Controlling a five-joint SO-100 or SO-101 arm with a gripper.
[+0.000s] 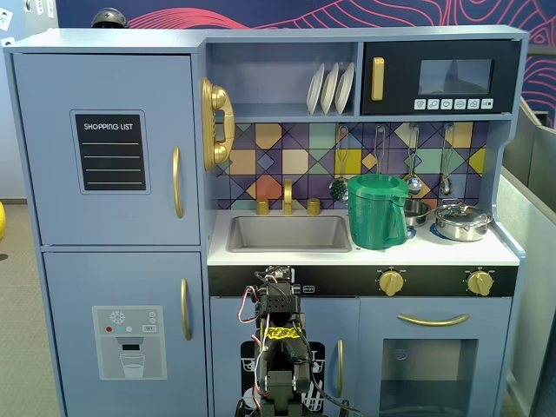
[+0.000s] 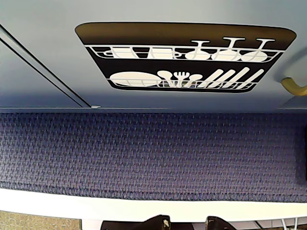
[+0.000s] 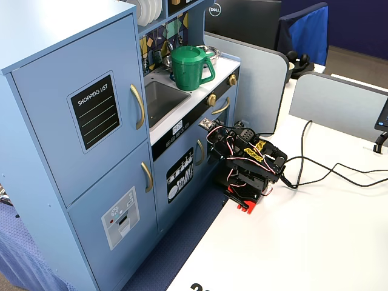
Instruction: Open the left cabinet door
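The left cabinet door (image 1: 109, 148) is light blue, with a black chalkboard panel (image 1: 109, 151) lettered in white and a gold bar handle (image 1: 177, 182). At three o'clock from it, the backsplash (image 1: 295, 156) is a patchwork of purple, teal, orange and yellow, above a green pitcher (image 1: 377, 211). In the wrist view, a dark, perhaps brown, dish-rack picture (image 2: 187, 60) with white shapes sits above blue woven matting (image 2: 153, 153).

In a fixed view, the shopping-list door (image 1: 111, 148) sits above the water-dispenser door (image 1: 126, 334), left of the sink (image 1: 289, 233); the pitcher (image 1: 376, 211) stands right of it, the arm (image 1: 278, 347) before the dish-rack door (image 3: 182, 176).
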